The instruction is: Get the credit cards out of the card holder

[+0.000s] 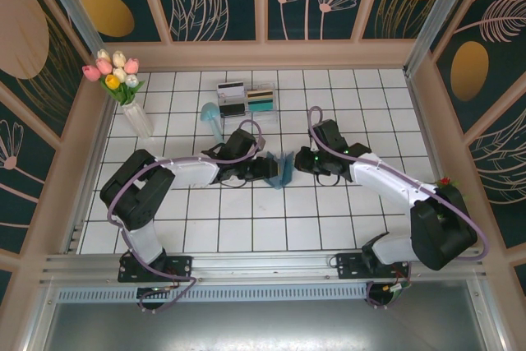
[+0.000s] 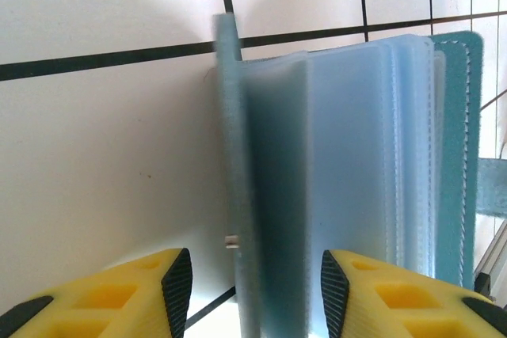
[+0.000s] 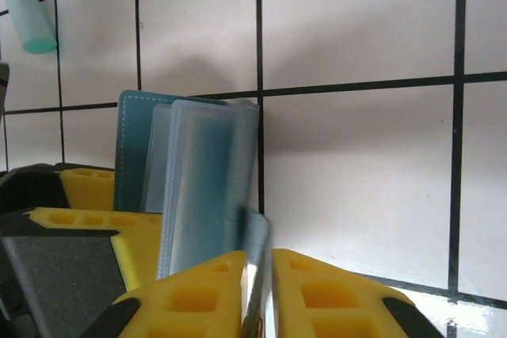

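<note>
Opening step, we reckon: R pincer pinches card holder flap, L pincer spread astride it; next L clamps.

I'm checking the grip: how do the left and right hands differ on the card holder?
The left hand has its jaws well apart, straddling a cover and sleeves of the card holder; the right hand has its jaws nearly closed on one thin leaf. The left hand reaches in from the holder's left, the right hand from its right. Both work the same upright, fanned-open holder.
</note>
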`<state>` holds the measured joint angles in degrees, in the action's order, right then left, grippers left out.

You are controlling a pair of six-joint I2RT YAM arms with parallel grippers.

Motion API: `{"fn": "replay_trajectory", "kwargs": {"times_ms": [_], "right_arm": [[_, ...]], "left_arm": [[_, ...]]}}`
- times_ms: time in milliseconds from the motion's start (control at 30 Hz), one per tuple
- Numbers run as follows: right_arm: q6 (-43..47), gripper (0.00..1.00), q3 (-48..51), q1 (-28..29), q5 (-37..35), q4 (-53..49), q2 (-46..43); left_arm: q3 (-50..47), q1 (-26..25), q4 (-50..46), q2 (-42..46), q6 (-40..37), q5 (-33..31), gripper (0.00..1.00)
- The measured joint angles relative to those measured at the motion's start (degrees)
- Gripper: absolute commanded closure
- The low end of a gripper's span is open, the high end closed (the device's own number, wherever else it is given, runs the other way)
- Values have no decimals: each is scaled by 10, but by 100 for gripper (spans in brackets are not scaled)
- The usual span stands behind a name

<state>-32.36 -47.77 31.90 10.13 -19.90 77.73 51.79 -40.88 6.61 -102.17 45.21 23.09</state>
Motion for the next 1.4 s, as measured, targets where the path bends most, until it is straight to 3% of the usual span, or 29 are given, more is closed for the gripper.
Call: {"fn": "replay_trajectory", "kwargs": {"times_ms": [100,200,400,533,700,1067,1300,1400], "right_arm": [[-8,53,4,0,0,4,-1],[-10,45,12,0,0,6,-15],[-14,45,13,-13,-16,6,-46],[-21,46,13,-19,-30,3,-46],[-38,55,37,-20,33,52,-28],[-64,64,110,-20,163,173,31],[-65,65,111,-20,189,191,68],[-63,66,107,-20,189,190,89]], "left_arm": [[0,0,0,0,0,0,55],[0,0,0,0,0,0,59],[0,0,0,0,-2,0,70],[0,0,0,0,-4,0,84],[-8,0,6,5,-20,-7,100],[-114,0,68,118,-114,5,100],[-124,0,84,126,-142,18,100],[-124,0,84,125,-139,22,87]]}}
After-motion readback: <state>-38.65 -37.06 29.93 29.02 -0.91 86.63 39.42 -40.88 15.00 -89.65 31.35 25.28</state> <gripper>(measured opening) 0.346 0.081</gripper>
